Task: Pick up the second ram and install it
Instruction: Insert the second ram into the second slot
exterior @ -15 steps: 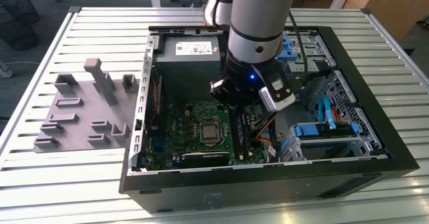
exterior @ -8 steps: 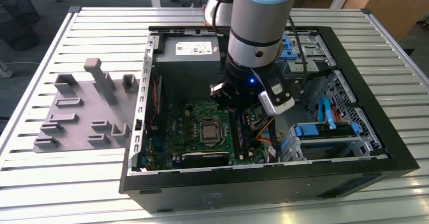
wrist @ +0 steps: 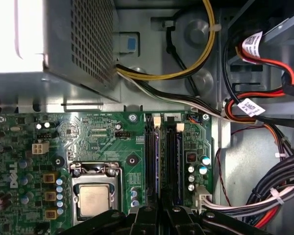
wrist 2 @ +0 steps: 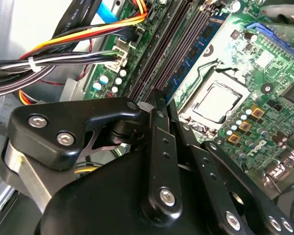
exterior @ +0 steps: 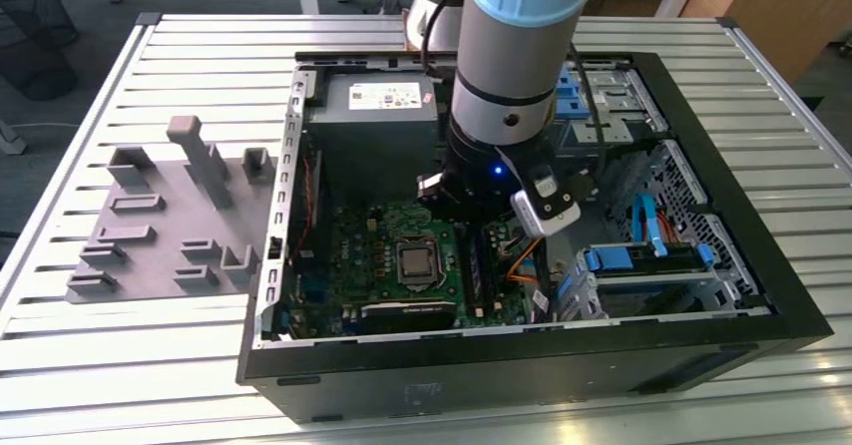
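you're in the install step, by my reading: the gripper (wrist 2: 156,100) is down inside the computer case (exterior: 745,295), fingers pressed together right over the memory slots (wrist: 162,147), near the case's middle. the second ram (wrist 2: 195,55), a blue-green stick, stands on edge in the slot beside the cpu socket (wrist: 94,198), its near end running under the fingertips. i can't tell whether they touch or pinch it, or whether it is fully seated.

seating it calls for a straight, even push along the stick's top edge, with no tilt, so both end latches can catch.

the case also holds the motherboard (exterior: 359,240), the power supply (exterior: 379,96) at its far wall, and bundled cables (wrist 2: 63,54) close beside the slots. a grey parts tray (exterior: 160,225) lies on the table (exterior: 200,46) next to the case, at the exterior view's left.
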